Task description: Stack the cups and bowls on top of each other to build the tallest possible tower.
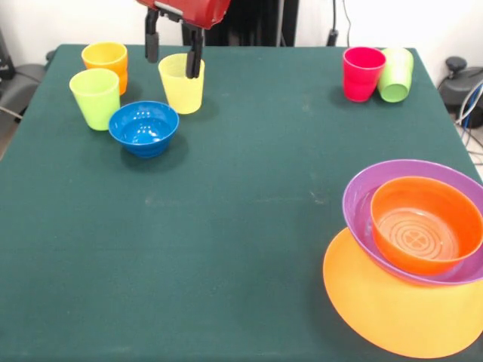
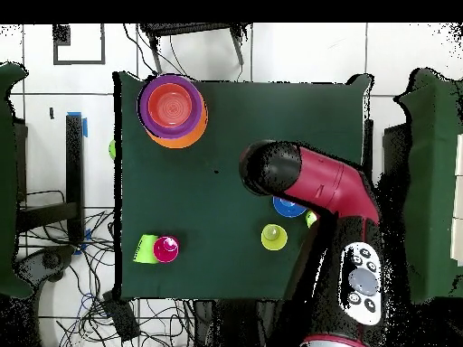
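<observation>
My gripper (image 1: 173, 53) hangs open at the far left of the table. One finger is to the left of the translucent yellow cup (image 1: 183, 87) and the other overlaps its rim. The orange cup (image 1: 106, 59), the lime green cup (image 1: 95, 98) and the small blue bowl (image 1: 143, 128) stand close by. The red cup (image 1: 362, 73) stands at the far right with the green cup (image 1: 395, 74) tilted against it. The tower at the near right is the red-orange bowl (image 1: 423, 226) in the purple bowl (image 1: 377, 185), on the orange-yellow bowl (image 1: 385, 309). The large green bowl is not in view.
In the overhead view the arm (image 2: 312, 181) covers the gripper and part of the blue bowl (image 2: 291, 209). It also shows the yellow cup (image 2: 274, 237), the red cup (image 2: 165, 248), the green cup (image 2: 145, 248) and the tower (image 2: 149, 99).
</observation>
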